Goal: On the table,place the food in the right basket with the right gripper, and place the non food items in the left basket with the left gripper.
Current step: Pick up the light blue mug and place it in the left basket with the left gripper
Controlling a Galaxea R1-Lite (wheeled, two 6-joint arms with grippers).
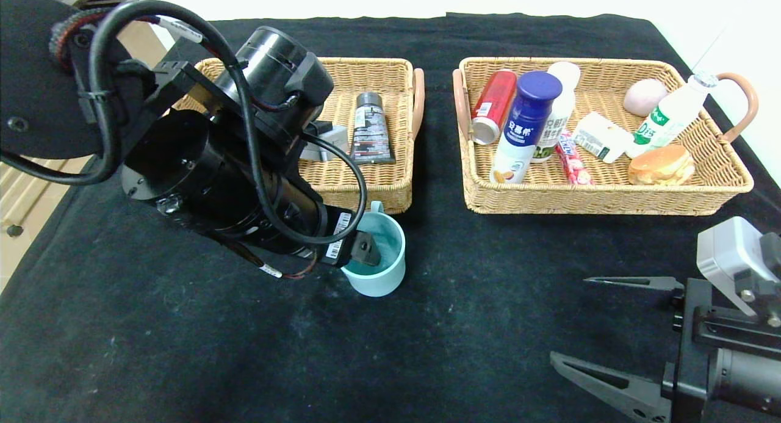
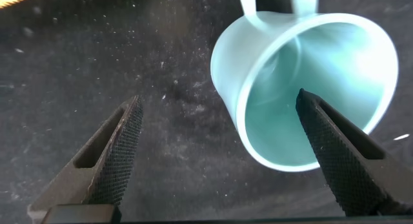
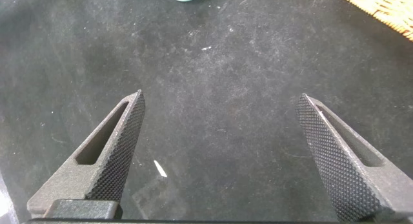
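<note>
A black cloth, faintly dusted with pale specks and smears, covered the table [image 1: 183, 350] across nearly the whole head view, with a bright white surface beyond its far edge and down the right side, and pale wooden furniture showing at the left edge of the frame. The left basket [image 1: 390, 194] sat in the upper middle-left, holding a dark tube [image 1: 370, 130] with a black cap. The right basket [image 1: 586, 197] lay in the upper right, carrying a red can [image 1: 493, 102], a white bottle with a blue cap [image 1: 523, 127], a second white bottle [image 1: 558, 115] behind it, a red candy stick [image 1: 572, 160], a small white packet [image 1: 601, 136], a pale pink round item [image 1: 644, 96], a white bottle with green print [image 1: 668, 116] and a bun [image 1: 662, 165]. The teal mug [image 1: 381, 270] stood upright on the cloth just in front of the left basket. The left gripper [image 2: 213, 140] was spread wide at the mug, one finger [image 2: 342, 153] inside the cup and the other over bare cloth outside it. The right gripper [image 1: 586, 325] hung in the lower right of the frame, fingers spread over bare cloth, holding nothing.
</note>
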